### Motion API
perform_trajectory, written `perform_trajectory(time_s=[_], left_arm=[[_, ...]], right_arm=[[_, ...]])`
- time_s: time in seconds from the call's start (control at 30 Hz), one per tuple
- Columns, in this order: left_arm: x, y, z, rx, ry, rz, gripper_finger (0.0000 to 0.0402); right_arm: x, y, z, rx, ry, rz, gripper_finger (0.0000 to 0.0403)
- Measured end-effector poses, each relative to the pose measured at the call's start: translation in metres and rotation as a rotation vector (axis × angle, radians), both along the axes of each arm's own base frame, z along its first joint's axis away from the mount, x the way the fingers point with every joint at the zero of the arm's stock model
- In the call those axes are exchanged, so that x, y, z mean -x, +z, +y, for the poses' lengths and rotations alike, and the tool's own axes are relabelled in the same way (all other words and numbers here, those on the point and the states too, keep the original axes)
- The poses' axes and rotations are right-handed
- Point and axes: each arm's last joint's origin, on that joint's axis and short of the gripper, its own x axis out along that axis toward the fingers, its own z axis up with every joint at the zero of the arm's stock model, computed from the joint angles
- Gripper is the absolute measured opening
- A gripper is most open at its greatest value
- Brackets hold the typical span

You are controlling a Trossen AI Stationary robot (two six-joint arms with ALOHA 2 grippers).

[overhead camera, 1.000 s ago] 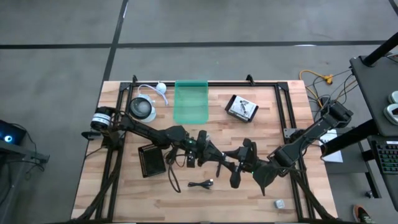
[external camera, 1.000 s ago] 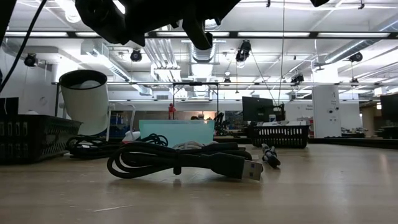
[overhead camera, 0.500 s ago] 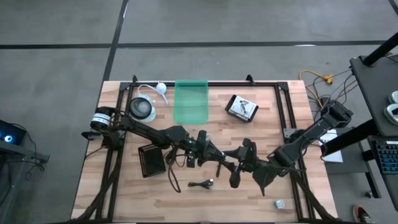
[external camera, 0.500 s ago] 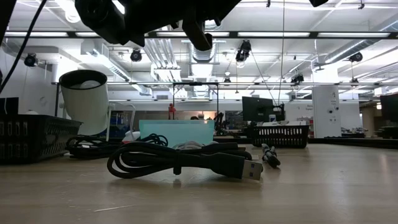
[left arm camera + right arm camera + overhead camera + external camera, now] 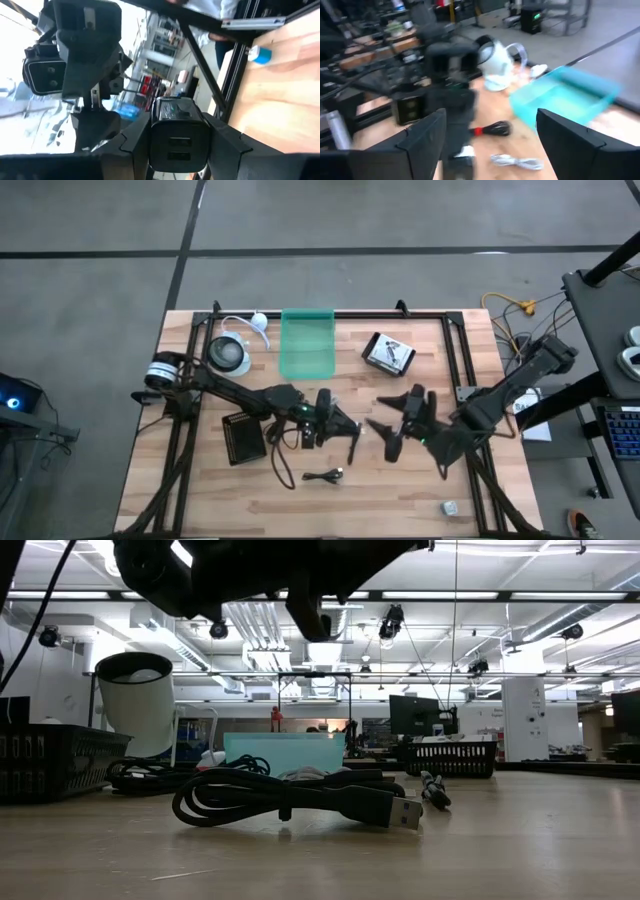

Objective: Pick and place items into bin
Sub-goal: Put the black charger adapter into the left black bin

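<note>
In the left wrist view my left gripper [image 5: 335, 425] is shut on a black block with two slots [image 5: 176, 142], above the middle of the table. My right gripper [image 5: 390, 418] stands to its right, facing it, open wide with nothing between the fingers [image 5: 420, 142]. The green see-through bin [image 5: 307, 343] stands at the far middle. A coiled black cable [image 5: 323, 476] lies flat near the front edge and fills the low view [image 5: 290, 798]. A cable with a red band [image 5: 490, 129] and a small grey block [image 5: 449, 507] lie on the wood. My left gripper pinches the black block by its two opposite sides [image 5: 150, 145] between its two fingers. The fingers come about level from the table's left. The block's slotted face points back toward my left wrist, and the block is lifted clear of the table.
A black mesh basket [image 5: 243, 438] sits at the front left, with a white round cup-like thing [image 5: 228, 355] and a white cable behind it. A printed white box [image 5: 388, 353] lies right of the bin. Black rails [image 5: 455, 350] border the table.
My right gripper has opened wide and drawn back from the block in my left gripper, toward the table's right and far edges. My left gripper keeps the block where it was.
</note>
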Motion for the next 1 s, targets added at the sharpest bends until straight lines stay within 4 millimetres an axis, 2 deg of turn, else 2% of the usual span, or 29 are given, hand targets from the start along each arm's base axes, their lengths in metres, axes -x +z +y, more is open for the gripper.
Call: perform_trajectory(time_s=[0.2,0.33,0.5,0.7,0.83,1.0], left_arm=[[0.012,-0.003,0.002,0.025,0.055,0.03,0.0134],[0.021,0.001,0.001,0.1,0.111,0.066,0.0134],[0.033,0.002,-0.003,0.171,0.187,0.19,0.0134],[0.053,0.012,-0.014,0.227,0.347,0.284,0.0134],[0.067,0.017,-0.022,0.314,0.453,0.378,0.0134],[0.085,0.028,-0.034,0.47,0.449,0.423,0.0134]], right_arm=[[0.021,0.006,-0.015,0.04,-0.05,0.027,0.0269],[0.028,0.002,-0.021,0.078,-0.064,0.061,0.026],[0.03,-0.009,-0.022,0.099,-0.061,0.093,0.025],[0.034,-0.026,-0.02,0.068,-0.05,0.109,0.0246],[0.035,-0.038,-0.02,-0.011,-0.004,0.14,0.0246],[0.038,-0.057,-0.019,-0.121,0.035,0.186,0.0246]])
